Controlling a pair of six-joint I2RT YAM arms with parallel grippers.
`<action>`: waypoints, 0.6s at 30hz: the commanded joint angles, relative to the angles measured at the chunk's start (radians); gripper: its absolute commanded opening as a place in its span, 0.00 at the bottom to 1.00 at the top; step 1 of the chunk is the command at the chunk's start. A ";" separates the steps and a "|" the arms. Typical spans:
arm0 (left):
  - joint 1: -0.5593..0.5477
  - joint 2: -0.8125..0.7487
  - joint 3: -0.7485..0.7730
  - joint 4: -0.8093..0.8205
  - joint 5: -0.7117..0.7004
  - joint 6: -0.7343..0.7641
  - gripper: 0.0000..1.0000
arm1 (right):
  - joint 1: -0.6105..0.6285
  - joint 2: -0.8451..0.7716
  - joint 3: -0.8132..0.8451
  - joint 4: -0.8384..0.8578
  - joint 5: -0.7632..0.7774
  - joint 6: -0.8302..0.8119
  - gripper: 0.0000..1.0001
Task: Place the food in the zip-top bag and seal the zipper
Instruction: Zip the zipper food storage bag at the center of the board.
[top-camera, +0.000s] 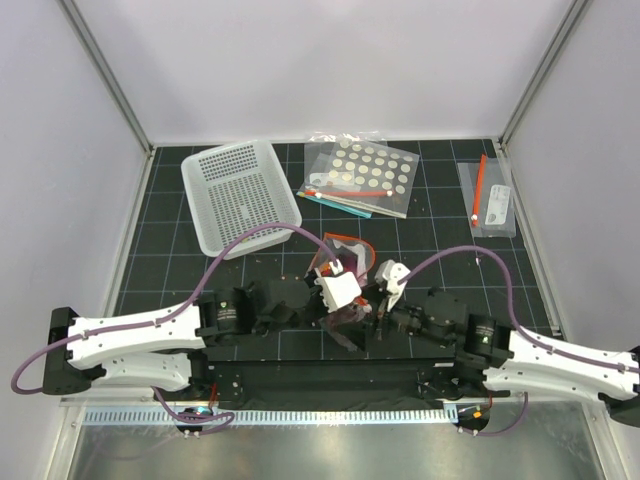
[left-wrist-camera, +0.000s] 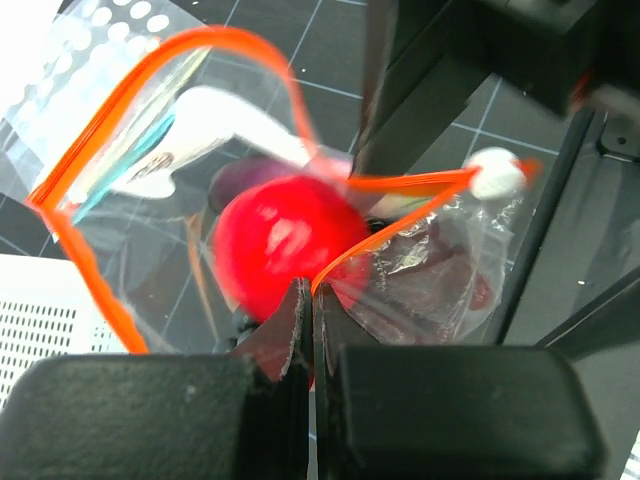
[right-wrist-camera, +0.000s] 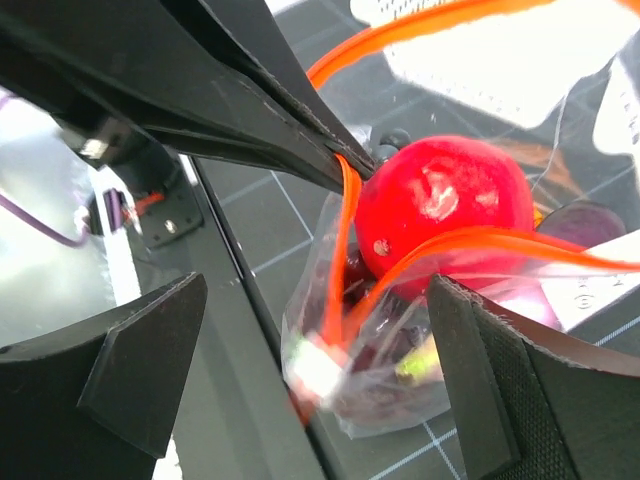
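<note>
My left gripper (left-wrist-camera: 312, 290) is shut on the red-orange zipper (left-wrist-camera: 130, 75) edge of the clear zip-top bag (left-wrist-camera: 440, 260), holding it up above the mat. The bag's mouth gapes open. A red apple (left-wrist-camera: 280, 240) sits in the mouth, with dark purple grapes (right-wrist-camera: 580, 220) behind it. Something lime green (right-wrist-camera: 415, 365) shows through the bag's lower corner. The white slider (right-wrist-camera: 315, 365) hangs at one end of the zipper. My right gripper (right-wrist-camera: 318, 290) is open, its fingers either side of that slider corner without touching it. From above, both grippers (top-camera: 340, 285) (top-camera: 385, 275) meet at the bag (top-camera: 350, 250).
A white perforated basket (top-camera: 240, 195) lies at the back left. At the back centre is a larger clear bag printed with white dots (top-camera: 362, 172), and a small clear bag with a white label (top-camera: 488, 198) is at the back right. Frame posts and walls enclose the mat.
</note>
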 joint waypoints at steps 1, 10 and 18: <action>0.005 -0.026 0.000 0.088 0.023 0.002 0.00 | 0.006 0.090 0.067 0.079 -0.026 -0.037 1.00; 0.040 0.017 -0.003 0.114 -0.063 -0.057 0.00 | 0.006 -0.031 -0.008 0.089 0.034 0.023 1.00; 0.092 0.041 0.006 0.113 -0.014 -0.094 0.00 | 0.006 -0.098 -0.033 0.036 0.147 0.068 0.97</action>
